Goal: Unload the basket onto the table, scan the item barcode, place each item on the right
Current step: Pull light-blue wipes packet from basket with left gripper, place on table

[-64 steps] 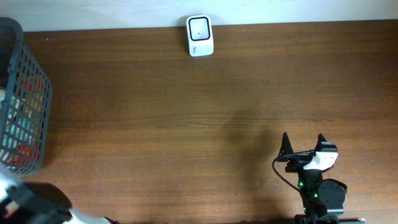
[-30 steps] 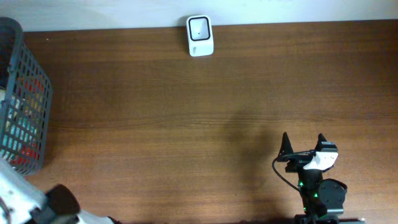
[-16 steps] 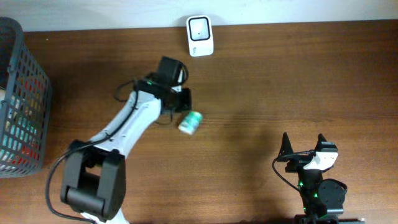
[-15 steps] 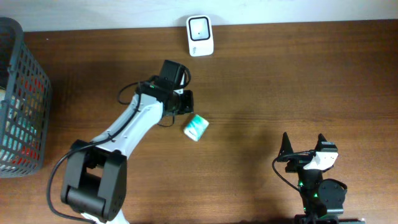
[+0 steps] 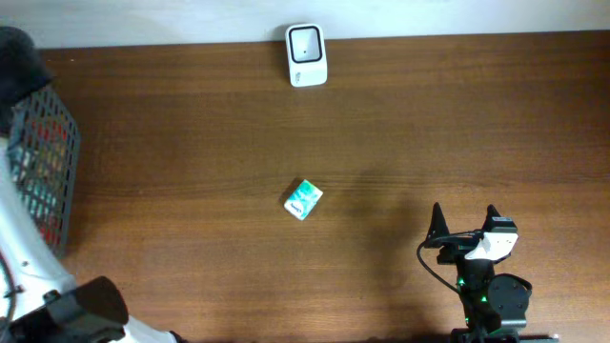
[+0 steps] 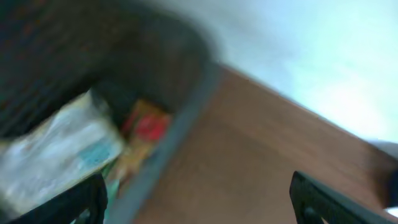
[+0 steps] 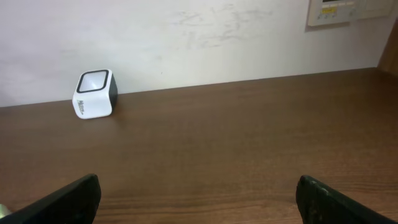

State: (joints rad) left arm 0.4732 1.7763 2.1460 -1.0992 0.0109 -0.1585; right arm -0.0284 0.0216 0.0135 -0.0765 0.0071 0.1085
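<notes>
Currently the item (image 5: 303, 199), a small teal-and-white pack, lies alone on the desk (image 5: 429, 124) near its middle, skewed to the desk edges, with neither tool touching it. Straight beyond it, well apart, you have the white scanner (image 5: 306, 55) standing at the far edge against the wall; the right wrist view shows its dark window facing up (image 7: 94, 94).

Left side: the dark mesh basket (image 5: 43, 181) sits at the desk's left edge, with red and pale packets inside. Your left tool (image 6: 199, 204) hangs over the basket rim. That view is badly blurred, but both fingers sit at the frame's lower corners, so it is spread wide, nothing between.

Right side: your right tool (image 5: 465, 224) rests at the near right, well apart from the item, fingers wide and empty, facing the far wall.
</notes>
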